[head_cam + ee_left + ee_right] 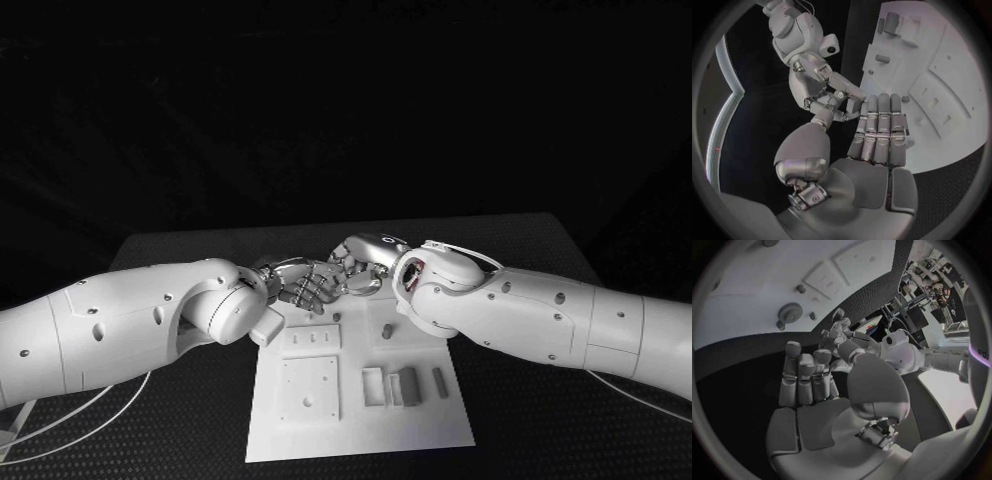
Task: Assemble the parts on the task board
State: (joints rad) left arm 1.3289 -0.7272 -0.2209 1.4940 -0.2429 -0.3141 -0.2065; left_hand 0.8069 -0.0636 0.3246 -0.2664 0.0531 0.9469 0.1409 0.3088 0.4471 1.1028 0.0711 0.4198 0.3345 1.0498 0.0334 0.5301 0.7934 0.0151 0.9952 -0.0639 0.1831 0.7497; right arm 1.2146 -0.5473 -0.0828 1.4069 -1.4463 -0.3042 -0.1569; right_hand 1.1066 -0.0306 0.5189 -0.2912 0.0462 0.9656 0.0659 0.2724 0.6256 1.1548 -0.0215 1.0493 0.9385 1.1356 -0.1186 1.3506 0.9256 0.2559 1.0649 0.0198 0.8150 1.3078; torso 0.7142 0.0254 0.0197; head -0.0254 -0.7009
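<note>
Parts [408, 385] lie on task board [433, 425]; at its far edge we see left hand [300, 284] & right hand [364, 262] meet, fingers curled, holding nothing.

far edge of white rectangular task board [289, 440]: blocked by silver left hand [300, 285] touching silver right hand [364, 262] | near half: open from above

Black table [173, 250] — dark, unlit room behind.
</note>
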